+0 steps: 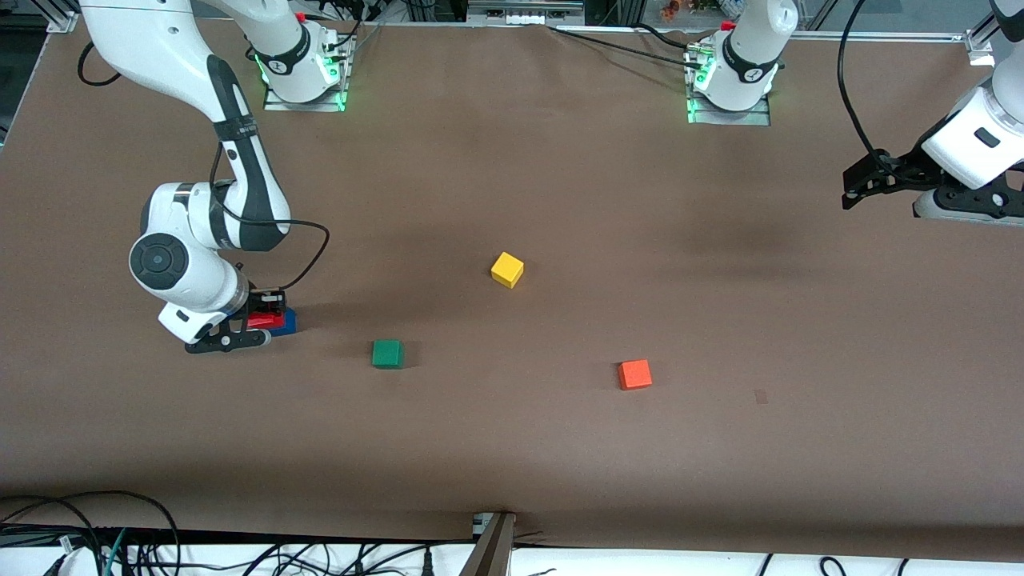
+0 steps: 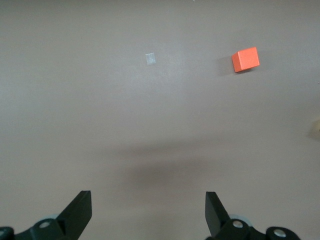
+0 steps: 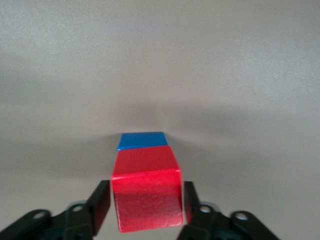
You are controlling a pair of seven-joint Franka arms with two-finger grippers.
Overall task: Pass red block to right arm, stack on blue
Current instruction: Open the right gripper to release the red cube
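Note:
The red block rests on the blue block toward the right arm's end of the table; only a strip of blue shows past the red block. My right gripper is down around the red block, its fingers parted a little, with a thin gap on each side of the block. Over the left arm's end of the table, my left gripper hangs wide open and holds nothing. In the left wrist view the left gripper has only bare table between its fingers.
A green cube lies near the stack, toward the table's middle. A yellow cube sits mid-table. An orange cube lies nearer the front camera, toward the left arm's end.

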